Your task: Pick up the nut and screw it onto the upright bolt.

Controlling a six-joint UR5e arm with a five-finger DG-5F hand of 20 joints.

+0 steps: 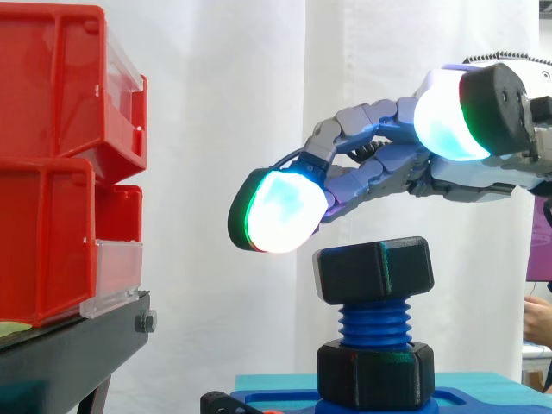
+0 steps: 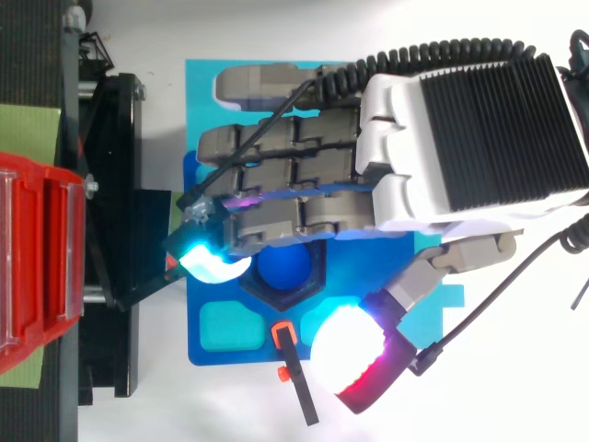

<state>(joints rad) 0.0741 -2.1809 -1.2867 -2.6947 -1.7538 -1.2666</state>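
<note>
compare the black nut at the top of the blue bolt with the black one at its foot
The upper nut sits at the top end of the bolt; the lower nut sits at its foot. The upper nut has the open hand and its fingers just above it; the lower nut rests on the blue base. Both are black, hexagonal and similar in size, but the upper nut is tilted and the lower one level.

The side view sits close, level with the bolt (image 1: 374, 321), and faces the curtain (image 1: 216, 103), with the bins (image 1: 52, 164) at its left. The top view looks straight down from close by, bins at its left edge. Both share the bolt, base (image 2: 221, 327), hand (image 2: 304, 184) and bins.
</note>
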